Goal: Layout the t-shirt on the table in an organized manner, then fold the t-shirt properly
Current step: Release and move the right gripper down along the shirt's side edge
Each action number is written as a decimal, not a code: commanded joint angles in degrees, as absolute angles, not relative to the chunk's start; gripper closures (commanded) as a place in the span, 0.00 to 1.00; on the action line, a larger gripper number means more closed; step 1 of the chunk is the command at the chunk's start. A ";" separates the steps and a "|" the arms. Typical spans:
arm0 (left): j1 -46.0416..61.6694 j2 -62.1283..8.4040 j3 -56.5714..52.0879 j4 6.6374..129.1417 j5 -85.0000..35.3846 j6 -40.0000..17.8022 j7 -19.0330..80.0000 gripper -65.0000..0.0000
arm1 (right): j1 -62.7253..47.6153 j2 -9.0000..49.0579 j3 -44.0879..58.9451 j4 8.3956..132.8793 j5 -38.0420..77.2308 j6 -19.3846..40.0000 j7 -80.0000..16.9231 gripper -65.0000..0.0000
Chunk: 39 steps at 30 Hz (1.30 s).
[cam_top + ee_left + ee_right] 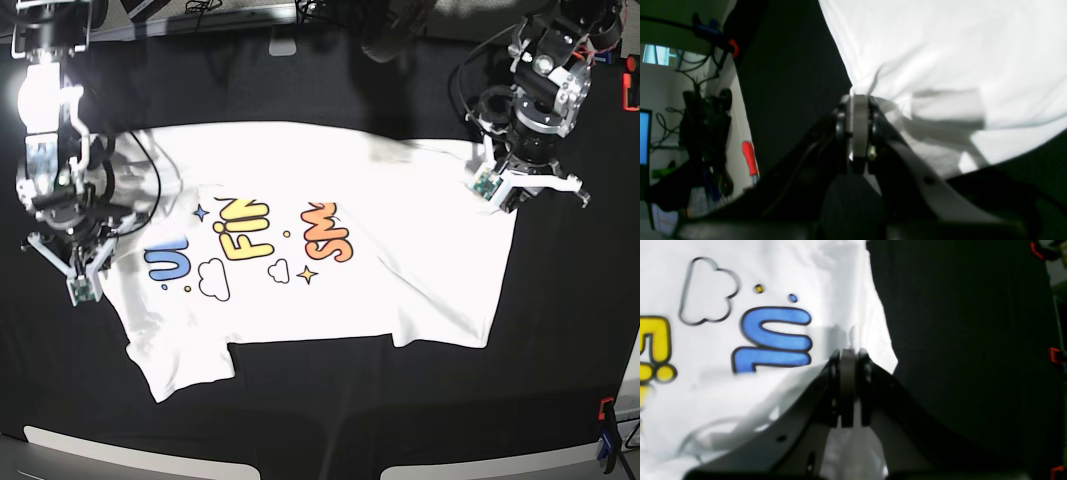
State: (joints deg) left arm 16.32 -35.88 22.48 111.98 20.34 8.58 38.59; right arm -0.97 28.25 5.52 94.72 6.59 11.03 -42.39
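The white cotton t-shirt [330,270] with its coloured lettering lies print-up, spread across the black cloth worktop [400,410]; left tool [860,100] and right tool [848,355] each clenched on an opposite shirt edge; uneven pulling could skew or bunch the fabric.

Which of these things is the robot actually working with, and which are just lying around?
In use:
t-shirt
table
left gripper
right gripper

Just around:
red-handled tool
cables
red clips
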 commanded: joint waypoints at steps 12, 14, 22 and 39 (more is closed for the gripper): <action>13.96 -36.38 22.11 112.81 20.93 9.87 38.72 1.00 | 4.93 29.06 6.00 88.33 8.91 12.71 -40.75 1.00; 13.96 -36.38 22.11 112.81 20.95 9.87 38.74 1.00 | 4.95 29.06 6.00 88.33 6.76 8.99 -40.77 1.00; 13.93 -36.38 22.11 112.79 20.91 9.89 36.60 1.00 | 4.93 29.04 6.00 88.33 3.36 4.16 -40.66 1.00; 13.93 -36.36 22.11 110.78 21.93 18.65 34.20 1.00 | 4.91 29.06 6.00 88.33 2.92 4.16 -39.07 1.00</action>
